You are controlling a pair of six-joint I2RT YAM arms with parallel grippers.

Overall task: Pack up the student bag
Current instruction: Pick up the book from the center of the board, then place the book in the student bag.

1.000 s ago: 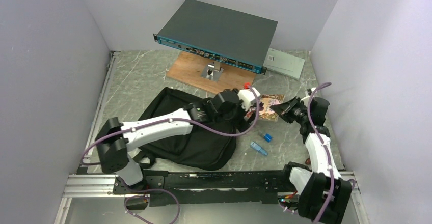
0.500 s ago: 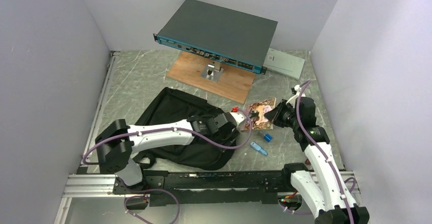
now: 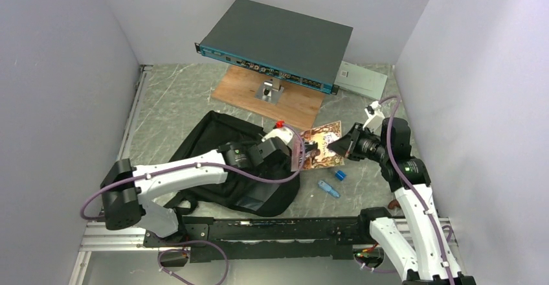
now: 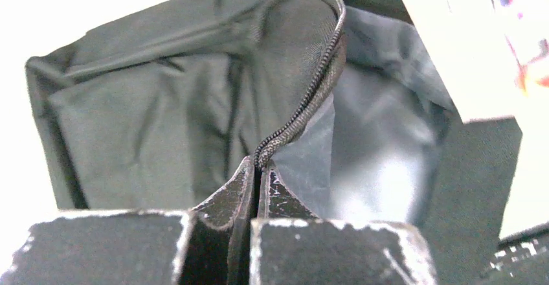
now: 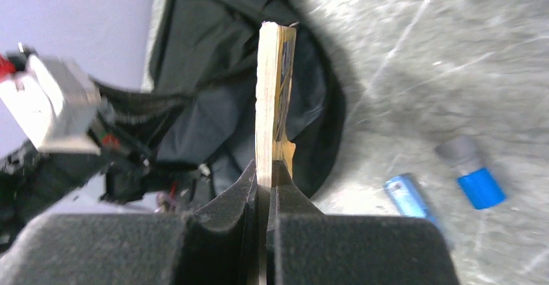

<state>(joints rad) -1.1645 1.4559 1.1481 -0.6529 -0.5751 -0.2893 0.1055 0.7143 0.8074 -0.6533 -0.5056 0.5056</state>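
Observation:
The student bag (image 3: 213, 159) is a black soft backpack lying left of the table's middle. Its zipper rim (image 4: 304, 110) is raised, showing the grey lining (image 4: 382, 142). My left gripper (image 3: 300, 157) is shut on that zipper rim (image 4: 259, 164) at the bag's right end. A thin book (image 3: 322, 144) with a brown patterned cover hangs tilted just right of the bag's mouth. My right gripper (image 3: 338, 146) is shut on its edge. In the right wrist view the book (image 5: 275, 71) stands edge-on in my right gripper (image 5: 267, 168), with the bag (image 5: 213, 103) behind it.
A flat dark grey device with a teal front (image 3: 278, 42) stands on a mount over a wooden board (image 3: 291, 103) at the back. A grey box (image 3: 362, 79) lies behind on the right. Two small blue items (image 3: 329, 189) (image 3: 340, 175) lie on the marble table (image 3: 175, 97) right of the bag.
My left gripper has come down and to the left, then shut on the bag's zipper rim and lifted it. My right gripper has carried the book left toward the bag's mouth.

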